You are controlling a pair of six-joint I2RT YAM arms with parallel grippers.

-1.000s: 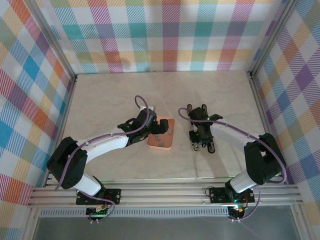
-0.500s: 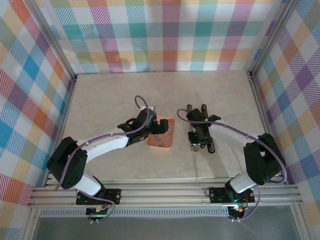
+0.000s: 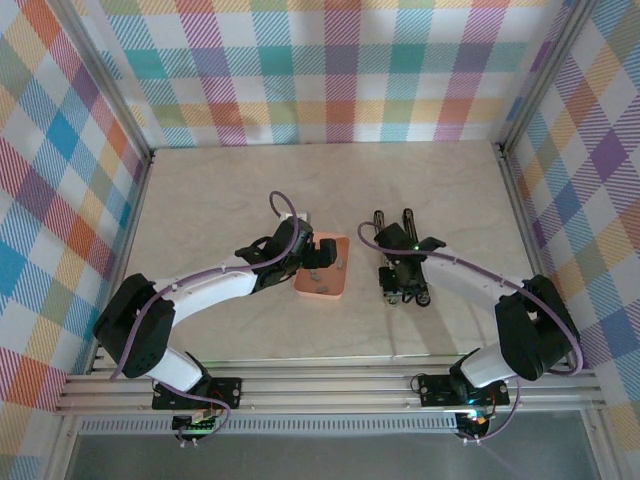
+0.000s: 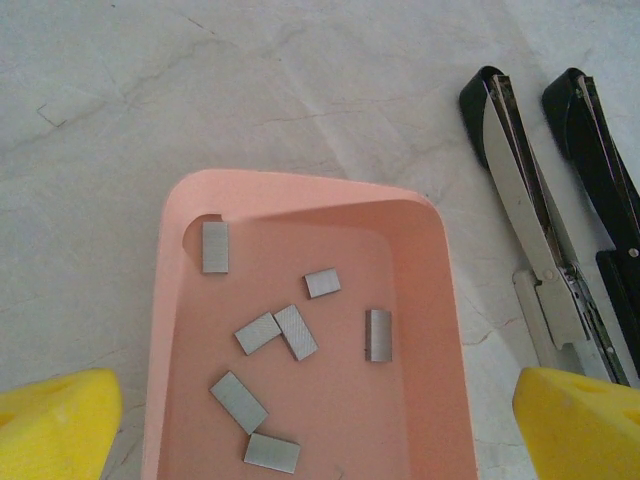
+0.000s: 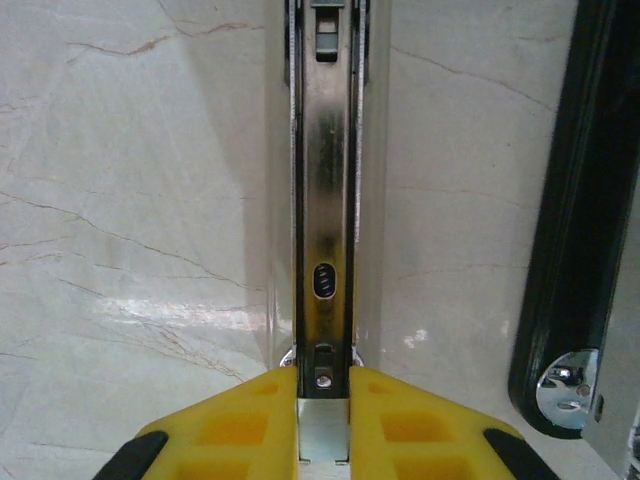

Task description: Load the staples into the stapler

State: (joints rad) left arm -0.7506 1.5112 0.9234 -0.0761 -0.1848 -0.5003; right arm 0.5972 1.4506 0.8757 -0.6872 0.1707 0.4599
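Lying loose in a shallow pink tray point(image 4: 300, 190), the staples point(image 4: 295, 331) are seven small grey strips scattered at different angles, two of them touching near the middle and one tucked into a far corner. The tray sits on the pale marbled table point(image 4: 300, 80). Just to its right is the stapler point(image 4: 525, 235), swung open and laid flat, its metal channel facing up and a second, black stapler alongside. The left gripper point(image 4: 318, 430) hangs over the near end of the tray, its yellow fingers point(image 4: 55, 420) spread wide on either side. The right gripper point(image 5: 323, 385) is pressed together, pinching another strip of staples at the near end of the stapler's metal channel point(image 5: 323, 200).
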